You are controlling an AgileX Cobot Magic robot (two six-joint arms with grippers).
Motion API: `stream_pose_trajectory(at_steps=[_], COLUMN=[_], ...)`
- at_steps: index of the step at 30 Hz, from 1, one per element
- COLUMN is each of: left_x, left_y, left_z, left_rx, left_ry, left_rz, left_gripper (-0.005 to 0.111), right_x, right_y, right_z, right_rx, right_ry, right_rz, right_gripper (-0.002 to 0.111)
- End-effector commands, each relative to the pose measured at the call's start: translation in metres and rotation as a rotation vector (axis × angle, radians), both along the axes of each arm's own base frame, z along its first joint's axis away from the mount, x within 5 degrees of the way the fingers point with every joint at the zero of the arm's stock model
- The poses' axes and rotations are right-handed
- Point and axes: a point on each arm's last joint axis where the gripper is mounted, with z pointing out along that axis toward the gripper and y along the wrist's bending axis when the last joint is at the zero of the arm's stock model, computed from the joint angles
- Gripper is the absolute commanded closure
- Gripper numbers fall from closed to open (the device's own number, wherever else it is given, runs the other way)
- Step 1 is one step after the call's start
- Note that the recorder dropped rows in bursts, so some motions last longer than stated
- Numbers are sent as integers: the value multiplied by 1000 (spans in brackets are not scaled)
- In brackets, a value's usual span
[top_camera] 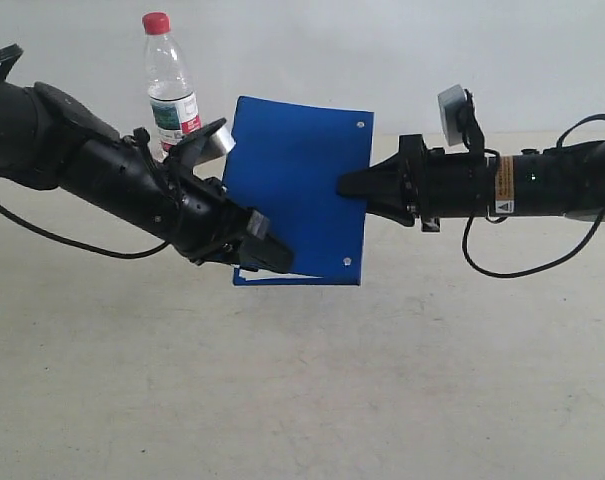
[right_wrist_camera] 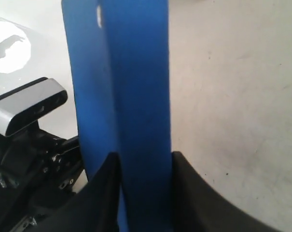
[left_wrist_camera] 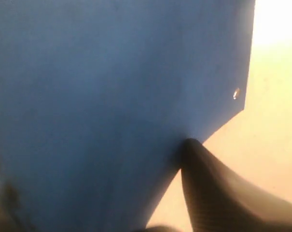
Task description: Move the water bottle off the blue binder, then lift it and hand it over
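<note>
Blue binder (top_camera: 300, 170): we held it aloft.
Right gripper (top_camera: 344, 185): clenched on its edge.
Left gripper (top_camera: 275, 260): grip unclear.
Water bottle (top_camera: 170, 90): stood upright.

You've got a flat, pale beige matte tabletop (top_camera: 302, 390), faintly mottled, running back to a light wall (top_camera: 402, 50). At its back left stands a small clear plastic water bottle (top_camera: 170, 85), red screw cap, red-white-green label, upright. Its base is hidden, so you can't see the contact. Thin black cables (top_camera: 77, 243) sag low over the top on both sides; can't tell whether they touch.
</note>
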Motion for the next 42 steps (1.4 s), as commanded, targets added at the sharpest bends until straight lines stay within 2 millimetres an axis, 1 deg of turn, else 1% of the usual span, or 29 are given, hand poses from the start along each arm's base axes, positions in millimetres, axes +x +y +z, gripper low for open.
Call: stream_pose_trajectory(at_steps=[1,2,3,4,6,7,8,10,15,18,20,22,23,24,25,26,27,29,30,32,33,35,37,38,39,42], left_x=[-3,-1,0,1,5,7,9,12,14,14,14,14,14,14,14,14,14,12,11,4,0,-11,-26,-35,-44,-71], left_y=[5,6,7,8,13,16,19,24,32,35,37,38,38,39,39,39,40,41,43,48,51,59,69,73,78,90], left_z=[-5,-6,-7,-7,-10,-11,-12,-14,-16,-17,-18,-18,-18,-17,-17,-15,-12,-4,2,14,23,39,52,55,56,45], left_rx=[122,137,148,160,212,243,272,325,423,463,485,501,503,503,501,494,483,452,426,360,310,202,115,89,74,80], left_ry=[-50,-39,-29,-11,2,-9,-20,-46,-91,-109,-116,-118,-118,-119,-126,-138,-149,-183,-205,-252,-287,-368,-446,-478,-506,-523], left_rz=[-84,-49,-17,23,106,128,167,192,166,147,144,134,132,132,136,152,179,244,297,420,496,630,713,738,751,765], left_gripper=[46,33,26,24,27,30,35,45,61,71,81,94,100,102,102,102,102,102,102,102,102,102,102,102,102,102], right_x=[-1,-1,-1,-2,-2,-3,-3,-4,-6,-8,-10,-14,-15,-19,-23,-30,-39,-55,-67,-85,-98,-118,-139,-151,-162,-190], right_y=[1,1,1,1,1,1,1,1,-8,-24,-43,-64,-71,-79,-82,-81,-80,-74,-68,-61,-57,-52,-47,-44,-40,-27], right_z=[23,26,28,30,37,39,42,46,54,59,64,70,77,87,96,103,116,134,146,159,167,174,175,170,165,152], right_rx=[43,44,44,44,47,47,48,45,10,-50,-129,-253,-264,-273,-274,-274,-279,-289,-300,-319,-338,-363,-376,-376,-371,-373], right_ry=[-42,-50,-56,-63,-78,-83,-92,-102,-140,-189,-215,-250,-269,-308,-343,-376,-424,-496,-545,-599,-631,-665,-681,-672,-665,-655], right_rz=[1,2,3,3,1,2,2,7,22,36,37,38,18,0,1,12,18,34,42,44,31,11,5,15,32,77], right_gripper=[109,109,109,109,109,109,109,109,109,109,109,109,109,109,109,109,109,109,109,109,109,109,109,109,109,109])
